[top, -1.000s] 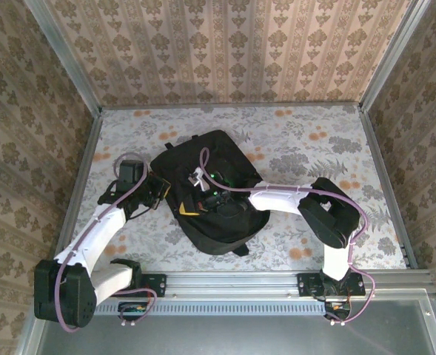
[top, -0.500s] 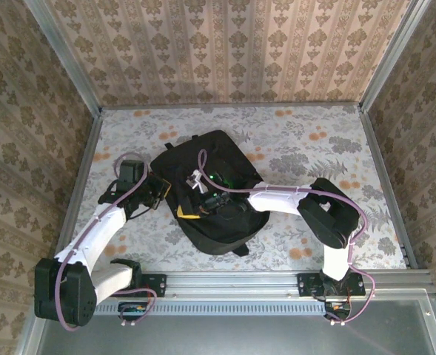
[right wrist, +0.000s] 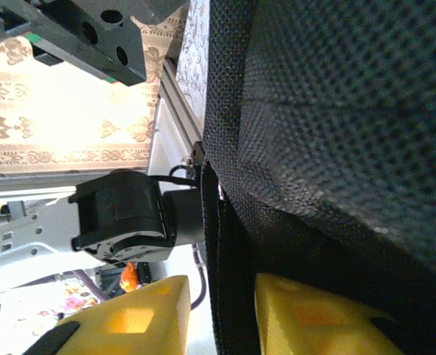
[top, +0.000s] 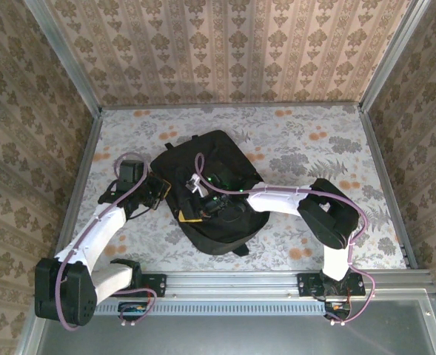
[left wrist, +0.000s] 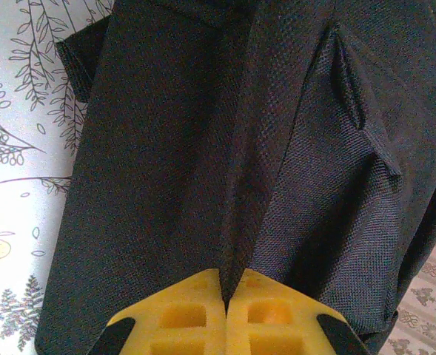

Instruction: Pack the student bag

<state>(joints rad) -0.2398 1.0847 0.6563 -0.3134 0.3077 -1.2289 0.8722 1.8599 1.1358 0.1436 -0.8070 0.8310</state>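
The student bag [top: 221,148], a large black fabric backpack, lies flat in the middle of the table. My left gripper [top: 161,194] is at its left edge. In the left wrist view, that gripper [left wrist: 225,285] is shut, pinching a raised fold of the student bag's cloth [left wrist: 236,185] between its yellow fingertips. My right gripper [top: 192,211] reaches across the bag from the right to its left side. In the right wrist view, its yellow jaws [right wrist: 221,310] stand apart around a black stitched edge of the bag [right wrist: 229,281], with daylight on one side of it.
The floral tabletop [top: 314,148] has free room to the right and far side of the bag. Patterned walls close in three sides. A metal rail [top: 232,281] runs along the near edge. A black arm joint [right wrist: 121,214] sits just beyond the bag's edge.
My right gripper's jaws have parted from shut and it has shifted slightly left along the bag. The left arm has held still, keeping its pinch.
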